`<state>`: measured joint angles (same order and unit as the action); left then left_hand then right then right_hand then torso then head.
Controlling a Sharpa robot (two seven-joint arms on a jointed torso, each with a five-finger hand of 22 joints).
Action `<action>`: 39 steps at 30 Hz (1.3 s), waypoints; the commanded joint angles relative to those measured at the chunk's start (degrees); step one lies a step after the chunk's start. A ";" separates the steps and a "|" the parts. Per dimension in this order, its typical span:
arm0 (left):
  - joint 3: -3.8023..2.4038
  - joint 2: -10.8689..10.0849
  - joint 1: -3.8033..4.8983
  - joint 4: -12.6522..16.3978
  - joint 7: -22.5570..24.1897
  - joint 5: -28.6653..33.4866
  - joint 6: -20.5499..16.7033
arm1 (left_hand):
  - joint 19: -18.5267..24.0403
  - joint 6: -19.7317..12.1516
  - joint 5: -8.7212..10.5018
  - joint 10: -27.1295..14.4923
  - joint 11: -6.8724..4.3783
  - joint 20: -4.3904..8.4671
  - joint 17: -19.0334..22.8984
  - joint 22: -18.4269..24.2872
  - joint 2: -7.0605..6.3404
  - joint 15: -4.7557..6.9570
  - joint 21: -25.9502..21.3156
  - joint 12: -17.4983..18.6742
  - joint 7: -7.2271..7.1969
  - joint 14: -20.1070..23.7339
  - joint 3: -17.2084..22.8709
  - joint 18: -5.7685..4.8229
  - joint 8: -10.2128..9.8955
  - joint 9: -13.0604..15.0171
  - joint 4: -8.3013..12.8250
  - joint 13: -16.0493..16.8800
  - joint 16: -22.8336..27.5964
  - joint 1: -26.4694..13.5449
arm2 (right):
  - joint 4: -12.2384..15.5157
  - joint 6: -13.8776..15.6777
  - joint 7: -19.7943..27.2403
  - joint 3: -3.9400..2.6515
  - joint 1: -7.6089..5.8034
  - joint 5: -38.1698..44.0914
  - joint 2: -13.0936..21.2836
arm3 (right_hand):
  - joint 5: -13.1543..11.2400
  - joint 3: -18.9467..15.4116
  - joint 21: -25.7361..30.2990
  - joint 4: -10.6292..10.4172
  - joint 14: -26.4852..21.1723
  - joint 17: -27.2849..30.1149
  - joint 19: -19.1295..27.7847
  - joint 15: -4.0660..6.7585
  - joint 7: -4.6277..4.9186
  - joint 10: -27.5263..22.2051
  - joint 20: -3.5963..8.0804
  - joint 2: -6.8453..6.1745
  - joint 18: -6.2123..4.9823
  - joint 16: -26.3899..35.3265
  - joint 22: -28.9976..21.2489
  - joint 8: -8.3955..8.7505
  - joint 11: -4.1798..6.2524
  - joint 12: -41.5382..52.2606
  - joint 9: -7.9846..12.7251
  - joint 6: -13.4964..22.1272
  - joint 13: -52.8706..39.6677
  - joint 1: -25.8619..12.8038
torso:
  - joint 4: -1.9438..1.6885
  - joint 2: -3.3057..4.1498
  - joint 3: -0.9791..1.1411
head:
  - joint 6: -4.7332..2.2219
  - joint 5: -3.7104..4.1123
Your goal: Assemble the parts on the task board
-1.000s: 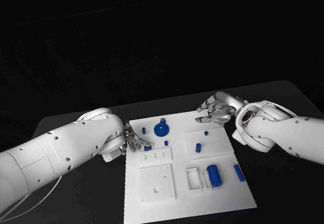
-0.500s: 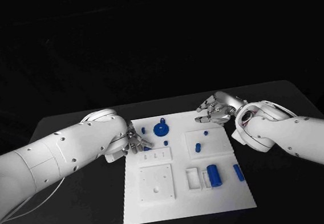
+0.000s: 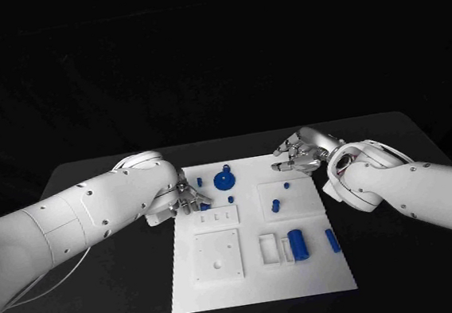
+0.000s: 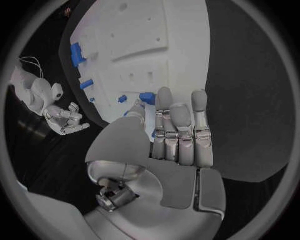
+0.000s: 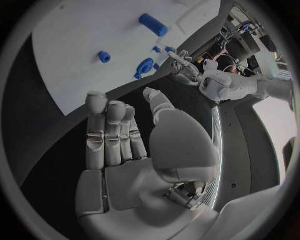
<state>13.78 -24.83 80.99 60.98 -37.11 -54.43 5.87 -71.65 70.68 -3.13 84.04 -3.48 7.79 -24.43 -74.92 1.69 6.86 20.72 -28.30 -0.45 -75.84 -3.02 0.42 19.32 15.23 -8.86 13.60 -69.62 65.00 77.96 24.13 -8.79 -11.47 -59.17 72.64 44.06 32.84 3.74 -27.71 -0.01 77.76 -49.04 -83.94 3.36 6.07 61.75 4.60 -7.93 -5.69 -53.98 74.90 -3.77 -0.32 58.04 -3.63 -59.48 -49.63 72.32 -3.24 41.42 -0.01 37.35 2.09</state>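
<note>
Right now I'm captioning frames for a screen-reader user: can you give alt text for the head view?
A white task board lies on a black table, scattered with small blue parts. The left hand reaches over the board's far left corner, and the right hand hangs beside its far right edge.

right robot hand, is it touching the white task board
Apart. The right wrist view shows the silver right robot hand open over black table, dark tabletop lying between its fingertips and the white task board's edge.

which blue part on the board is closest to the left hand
The small blue piece right at the left hand's fingertips, at the task board's far left; the other blue parts lie farther back or farther right.
</note>
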 commanded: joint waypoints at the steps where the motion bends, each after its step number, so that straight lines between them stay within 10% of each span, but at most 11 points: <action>1: -0.02 0.32 -0.09 -0.20 -0.44 0.19 1.97 | 0.48 -0.49 -0.59 2.48 -0.21 0.12 0.06 -1.11 1.75 0.26 0.18 0.03 -0.16 0.01 0.31 -0.42 0.25 -0.07 1.34 0.05 -0.34 0.89 | 0.08 -0.46 0.24 -0.03 0.03 0.14 -0.04 | 0.27 0.36 -0.13 0.05 0.28 0.07 -2.42 0.17 0.16 -0.02 -0.02 -0.06 -0.81 0.32 3.10 0.20 -0.07 -0.18 0.06 0.10 0.06 -0.40 | -0.02 0.02 -0.01 | -0.02 -0.03; 2: -0.02 0.38 -0.12 -0.28 -0.47 0.21 2.14 | 0.49 -0.60 -3.09 2.48 -0.23 0.12 0.06 -1.11 2.29 0.28 0.18 0.05 -0.24 0.03 0.43 -0.42 0.22 -0.10 1.89 0.06 -0.37 1.47 | 0.08 -0.48 0.24 -0.03 0.03 0.14 -0.04 | 0.27 0.36 -0.13 0.05 0.28 0.07 -2.42 0.17 0.16 -0.02 -0.02 -0.06 -0.81 0.32 3.10 0.20 -0.07 -0.18 0.06 0.10 0.06 -0.40 | -0.02 0.02 -0.02 | 0.00 -0.02; 12: -0.03 0.60 -0.54 -0.85 -0.48 0.26 3.36 | 0.58 -0.83 -3.79 2.48 -0.30 0.13 0.08 -1.12 3.44 0.31 0.21 0.07 -0.39 0.15 -0.28 -0.42 0.27 -0.20 6.11 0.17 -0.54 4.61 | 0.04 -0.55 0.25 -0.03 0.03 0.14 -0.05 | 0.31 0.62 -0.11 0.18 0.27 0.07 -2.40 0.18 0.14 0.03 -0.01 -0.01 -0.81 0.32 3.10 0.21 -0.04 -0.12 0.06 -0.01 0.02 -0.56 | -0.02 -0.02 -0.03 | 0.16 -0.03; 28: -0.04 -0.46 -0.72 -1.87 -0.57 0.26 2.40 | 0.59 -0.81 -4.00 2.50 -0.29 0.14 0.11 -1.11 4.47 0.31 0.24 0.07 -0.39 0.15 -0.32 -0.42 0.28 -0.25 6.41 0.17 -0.55 4.59 | 0.00 -0.51 0.28 -0.03 0.04 0.14 0.00 | 0.31 0.62 -0.11 0.18 0.27 0.07 -2.40 0.18 0.14 0.03 -0.01 -0.01 -0.81 0.32 3.10 0.21 -0.04 -0.12 0.06 -0.01 0.02 -0.56 | -0.06 -0.02 -0.05 | 0.10 -0.31; 39: -0.04 -2.09 -0.72 -0.99 0.04 1.46 1.46 | 0.66 -1.78 -3.35 2.39 -0.07 0.05 0.34 -1.06 2.68 0.15 0.05 0.54 0.11 0.27 -1.80 -0.42 -0.87 -1.00 5.45 -0.03 -0.22 3.23 | -0.10 -0.53 0.31 -0.03 0.06 0.14 0.01 | 0.31 0.62 -0.11 0.18 0.27 0.07 -2.40 0.18 0.14 0.03 -0.01 -0.01 -0.81 0.32 3.10 0.21 -0.04 -0.12 0.06 -0.01 0.02 -0.56 | -0.10 -0.04 -0.11 | 0.16 -0.46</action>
<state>13.73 -26.97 80.32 59.63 -37.35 -54.14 7.23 -71.32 69.38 -6.80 84.04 -3.47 7.87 -24.13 -74.90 4.71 6.86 20.72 -27.97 -0.32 -75.84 -4.56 0.43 18.74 14.45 -3.34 13.65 -69.88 68.78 77.84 24.11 -8.79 -11.47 -59.16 72.63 44.10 32.84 4.07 -27.71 0.32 77.76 -49.04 -83.94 3.36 6.07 61.75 4.60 -7.93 -5.69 -53.98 74.90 -3.77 -0.32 58.04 -3.63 -59.48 -49.64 72.32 -3.34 41.38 -0.08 37.55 1.72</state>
